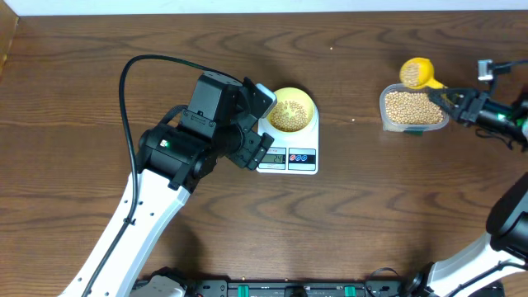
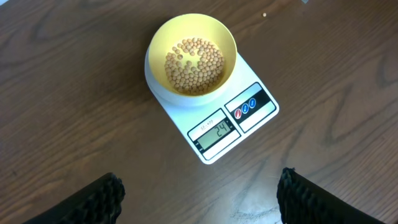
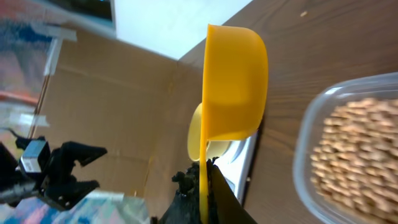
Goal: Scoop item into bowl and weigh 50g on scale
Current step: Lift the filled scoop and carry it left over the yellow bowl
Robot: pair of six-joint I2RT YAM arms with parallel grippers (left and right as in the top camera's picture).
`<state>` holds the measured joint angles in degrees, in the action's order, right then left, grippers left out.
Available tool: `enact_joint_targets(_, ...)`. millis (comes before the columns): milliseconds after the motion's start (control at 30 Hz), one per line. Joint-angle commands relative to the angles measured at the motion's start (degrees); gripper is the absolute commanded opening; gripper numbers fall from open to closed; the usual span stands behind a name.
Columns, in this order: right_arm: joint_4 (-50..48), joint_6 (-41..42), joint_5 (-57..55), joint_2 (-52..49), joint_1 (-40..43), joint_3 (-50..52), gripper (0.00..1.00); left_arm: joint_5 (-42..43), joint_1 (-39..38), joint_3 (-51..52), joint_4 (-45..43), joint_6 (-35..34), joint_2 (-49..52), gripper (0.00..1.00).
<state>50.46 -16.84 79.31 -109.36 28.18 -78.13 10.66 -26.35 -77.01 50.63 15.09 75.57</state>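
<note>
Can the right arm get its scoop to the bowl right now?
Probably yes: bare table lies between the scoop and the bowl; the left gripper hovers on the bowl's far side.

Even, bright light; soft shadow beside left arm (image 1: 148, 206) on tabletop (image 1: 371, 223). Right wrist view: tub (image 3: 348, 149) blurred, background smeared, scoop (image 3: 236, 81) sharp. Left wrist: scale (image 2: 186, 117) crisp.

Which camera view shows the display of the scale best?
The left wrist view: the display faces the camera, large and sharp, and reads 24. The overhead view shows it small, digits just readable. The right wrist view does not show it.
</note>
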Motion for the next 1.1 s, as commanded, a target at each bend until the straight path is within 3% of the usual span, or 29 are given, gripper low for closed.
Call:
enact_joint_targets(0, -0.3, 0.6, 2.8, -0.5, -3.4, 0.2, 0.01, 0.7, 0.3, -0.5, 0.1, 0.5, 0.0, 0.81)
enact_joint_targets(300, -1.7, 2.7, 2.8, -0.5, -11.0, 0.2, 0.01, 0.7, 0.3, -0.5, 0.1, 0.5, 0.0, 0.81)
enact_joint_targets(667, -13.6, 12.8, 2.7, -0.5, -21.2, 0.2, 0.01, 0.7, 0.3, -0.5, 0.1, 0.5, 0.0, 0.81)
enact_joint_targets(867, -19.3, 13.2, 1.4, -0.5, -26.9, 0.2, 0.01, 0.7, 0.3, -0.5, 0.1, 0.5, 0.0, 0.81)
enact_joint_targets(1067, -21.6, 14.7, -5.8, -0.5, -30.1, 0.2, 0.01, 0.7, 0.3, -0.5, 0.1, 0.5, 0.0, 0.81)
